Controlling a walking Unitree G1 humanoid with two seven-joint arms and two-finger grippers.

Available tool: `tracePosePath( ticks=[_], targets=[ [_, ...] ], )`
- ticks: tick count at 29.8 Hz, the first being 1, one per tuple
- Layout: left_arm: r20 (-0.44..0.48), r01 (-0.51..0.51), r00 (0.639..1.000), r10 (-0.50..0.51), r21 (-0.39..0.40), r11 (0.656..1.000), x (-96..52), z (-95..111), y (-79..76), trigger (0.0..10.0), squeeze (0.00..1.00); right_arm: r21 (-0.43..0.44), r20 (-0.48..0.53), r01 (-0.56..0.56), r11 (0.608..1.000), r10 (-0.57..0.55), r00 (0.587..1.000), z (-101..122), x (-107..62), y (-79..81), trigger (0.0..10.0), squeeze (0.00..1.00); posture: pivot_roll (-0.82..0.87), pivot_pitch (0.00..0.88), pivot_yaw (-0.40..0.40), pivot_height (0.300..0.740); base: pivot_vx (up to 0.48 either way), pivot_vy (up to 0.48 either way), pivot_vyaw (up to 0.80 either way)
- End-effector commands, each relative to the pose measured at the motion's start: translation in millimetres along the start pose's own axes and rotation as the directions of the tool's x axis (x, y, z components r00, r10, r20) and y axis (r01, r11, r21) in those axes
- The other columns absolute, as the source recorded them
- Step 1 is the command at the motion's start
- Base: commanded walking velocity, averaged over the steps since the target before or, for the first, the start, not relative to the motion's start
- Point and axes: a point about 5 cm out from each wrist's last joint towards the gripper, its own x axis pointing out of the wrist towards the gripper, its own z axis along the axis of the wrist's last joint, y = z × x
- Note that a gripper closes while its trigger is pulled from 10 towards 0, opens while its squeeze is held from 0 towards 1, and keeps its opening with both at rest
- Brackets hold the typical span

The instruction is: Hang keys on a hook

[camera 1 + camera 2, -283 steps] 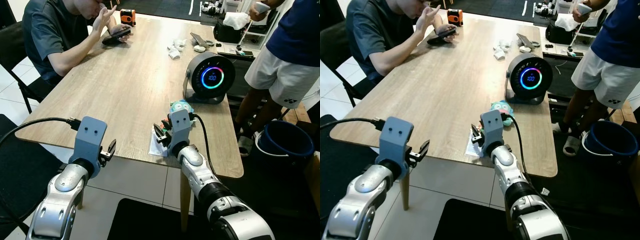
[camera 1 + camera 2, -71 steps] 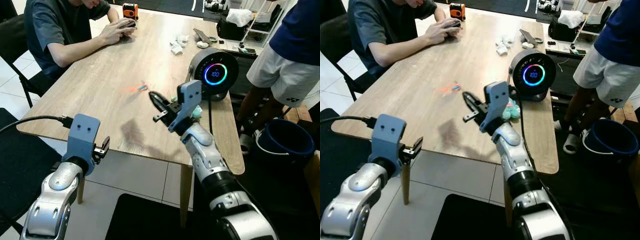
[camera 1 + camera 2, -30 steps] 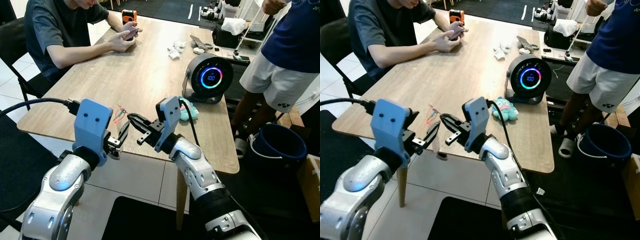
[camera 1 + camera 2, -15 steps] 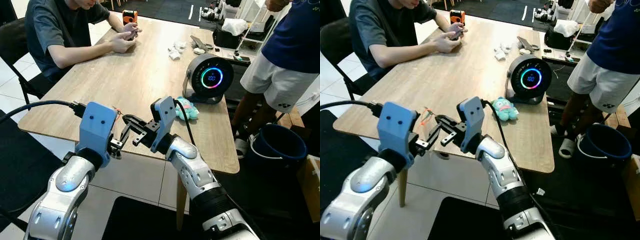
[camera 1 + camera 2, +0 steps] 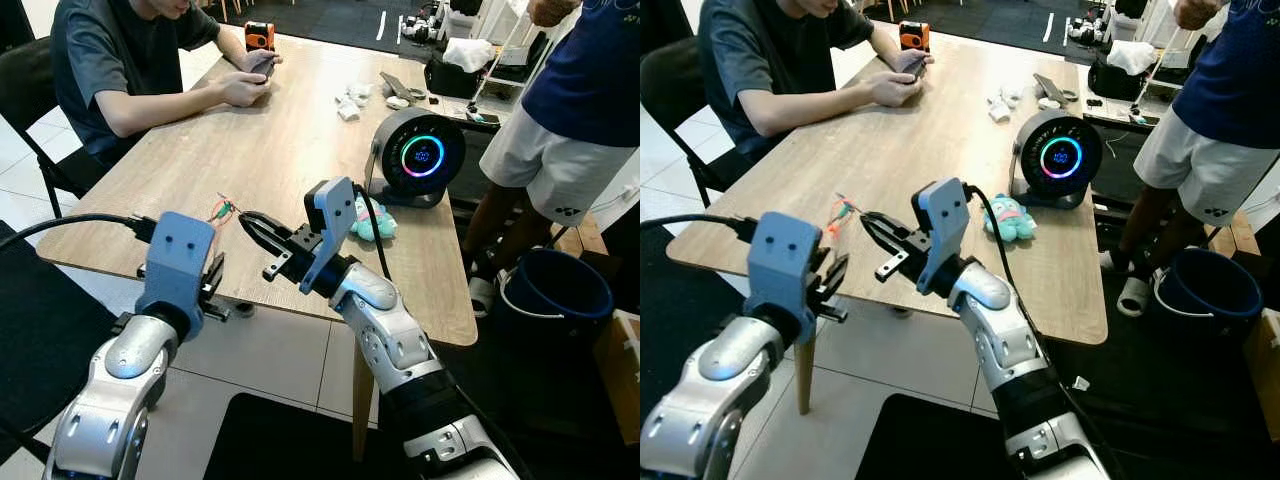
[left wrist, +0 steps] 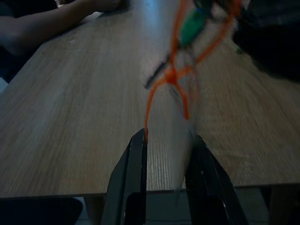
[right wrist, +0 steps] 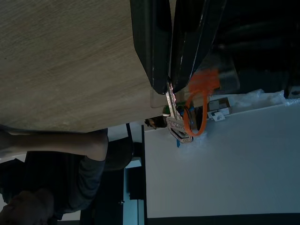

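Observation:
My right gripper [image 5: 244, 219] is shut on a small bunch of keys [image 5: 222, 208] with an orange loop and a green tag, held just above the wooden table [image 5: 290, 150] near its front edge. In the right wrist view the key [image 7: 174, 119] and orange loop dangle from the closed fingertips. My left gripper [image 5: 213, 284] is open, lower and to the left, just off the table's front edge. Its wrist view shows the blurred orange loop [image 6: 176, 75] hanging ahead of its fingers [image 6: 136, 183]. A small round dark piece [image 5: 240, 308] lies on the floor past the table's front edge; I cannot tell if it is a hook.
A round black speaker [image 5: 418, 157] with a glowing ring and a teal plush toy [image 5: 366, 219] stand right of the keys. A seated person [image 5: 120, 60] holds a phone at the far left. Another person [image 5: 570, 120] stands at the right beside a blue bucket [image 5: 555, 290].
My right gripper has lifted the keys a little, up and toward the table. My left gripper has drawn back to the left, away from the right fingertips.

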Motion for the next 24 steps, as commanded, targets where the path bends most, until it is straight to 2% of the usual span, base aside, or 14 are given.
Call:
tracePosePath(
  ticks=[1, 6, 7, 10, 11, 12, 13, 14, 15, 19, 20, 22, 23, 24],
  targets=[
    [-0.011, 0.020, 1.000, -0.021, -0.054, 0.998, -1.0, -1.8, -3.8, 10.0, 0.00, 0.009, -0.033, 0.001, 1.000, -0.001, 0.999, -8.6, -2.6, 1.9, 10.0, 0.00, 0.24, 0.224, -0.088, 0.740, 0.000, 0.000, 0.00],
    [0.010, 0.061, 0.998, -0.060, -0.088, 0.994, -3.5, 2.1, -8.3, 10.0, 0.00, 0.009, -0.065, 0.020, 1.000, -0.020, 0.998, -17.5, -4.5, 1.2, 10.0, 0.00, 0.25, 0.227, -0.088, 0.740, 0.000, 0.000, 0.00],
    [0.010, 0.072, 0.997, -0.072, -0.080, 0.994, -4.5, 1.7, -9.7, 10.0, 0.91, 0.010, -0.069, 0.024, 1.000, -0.023, 0.997, -18.7, -4.7, 1.1, 10.0, 0.00, 0.25, 0.227, -0.088, 0.740, 0.000, 0.000, 0.00],
    [0.009, 0.079, 0.997, -0.079, -0.074, 0.994, -5.1, 1.4, -10.6, 10.0, 0.91, 0.011, -0.071, 0.025, 1.000, -0.024, 0.997, -19.3, -4.8, 1.1, 10.0, 0.00, 0.25, 0.227, -0.088, 0.740, 0.000, 0.000, 0.00],
    [0.008, 0.086, 0.996, -0.086, -0.075, 0.993, -5.9, 1.4, -11.7, 10.0, 1.00, 0.011, -0.075, 0.031, 0.999, -0.030, 0.997, -20.3, -5.4, 0.3, 10.0, 0.00, 0.25, 0.228, -0.087, 0.740, 0.000, 0.000, 0.00],
    [0.008, 0.086, 0.996, -0.086, -0.075, 0.993, -5.9, 1.4, -11.7, 10.0, 1.00, 0.011, -0.075, 0.031, 0.999, -0.030, 0.997, -20.3, -5.4, 0.3, 10.0, 0.00, 0.25, 0.228, -0.087, 0.740, 0.000, 0.000, 0.00],
    [0.011, 0.087, 0.996, -0.086, -0.080, 0.993, -6.3, 2.6, -11.4, 10.0, 0.75, 0.009, -0.078, 0.037, 0.999, -0.036, 0.996, -20.8, -6.2, -1.0, 10.0, 0.00, 0.25, 0.227, -0.087, 0.740, 0.000, 0.000, 0.00],
    [0.011, 0.087, 0.996, -0.086, -0.080, 0.993, -6.3, 2.6, -11.4, 10.0, 0.75, 0.009, -0.078, 0.037, 0.999, -0.036, 0.996, -20.8, -6.2, -1.0, 10.0, 0.00, 0.25, 0.227, -0.087, 0.740, 0.000, 0.000, 0.00],
    [0.009, 0.089, 0.996, -0.089, -0.076, 0.993, -6.4, 2.8, -11.2, 10.0, 0.00, 0.008, -0.078, 0.039, 0.999, -0.039, 0.996, -20.9, -6.5, -1.5, 10.0, 0.00, 0.25, 0.229, -0.086, 0.740, 0.000, 0.000, 0.00],
    [0.001, 0.095, 0.995, -0.096, -0.063, 0.993, -6.7, 1.9, -10.8, 10.0, 0.00, 0.007, -0.077, 0.041, 0.999, -0.041, 0.996, -20.9, -6.6, -1.9, 10.0, 0.00, 0.25, 0.229, -0.086, 0.740, 0.000, 0.000, 0.00],
    [-0.006, 0.093, 0.996, -0.094, -0.059, 0.994, -6.6, 0.5, -10.2, 8.9, 0.00, 0.006, -0.075, 0.042, 0.999, -0.041, 0.996, -20.5, -6.3, -2.0, 10.0, 0.00, 0.24, 0.229, -0.085, 0.740, 0.000, 0.000, 0.00],
    [-0.017, 0.084, 0.996, -0.085, -0.057, 0.995, -6.3, -1.5, -8.8, 4.7, 0.00, 0.006, -0.070, 0.040, 0.999, -0.040, 0.997, -19.1, -5.3, -1.9, 10.0, 0.00, 0.24, 0.230, -0.085, 0.740, 0.000, 0.000, 0.00],
    [-0.019, 0.082, 0.996, -0.083, -0.058, 0.995, -6.2, -1.8, -8.4, 3.9, 0.00, 0.006, -0.069, 0.039, 0.999, -0.039, 0.997, -18.7, -5.0, -1.8, 10.0, 0.00, 0.24, 0.230, -0.085, 0.740, 0.000, 0.000, 0.00],
    [-0.020, 0.081, 0.996, -0.082, -0.058, 0.995, -6.1, -1.6, -8.3, 3.6, 0.00, 0.006, -0.068, 0.039, 0.999, -0.039, 0.997, -18.4, -4.9, -1.8, 10.0, 0.00, 0.24, 0.230, -0.086, 0.740, 0.000, 0.000, 0.00]
  ],
)
